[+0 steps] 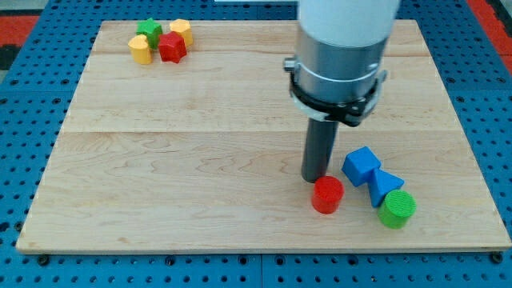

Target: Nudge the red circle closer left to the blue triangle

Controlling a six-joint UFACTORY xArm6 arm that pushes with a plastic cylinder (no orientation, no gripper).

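Note:
The red circle (327,194) is a short red cylinder at the view's lower right of the wooden board (160,160). The blue triangle (385,185) lies to its right, a small gap away, between a blue cube (361,165) above-left and a green circle (397,208) below-right. My tip (313,179) is at the end of the dark rod, just at the red circle's upper-left edge, touching or nearly touching it.
At the view's top left sits a cluster: a green star (148,32), a red star (172,47), a yellow block (140,49) and another yellow block (181,31). The arm's grey and white body (340,56) hangs over the board's upper right.

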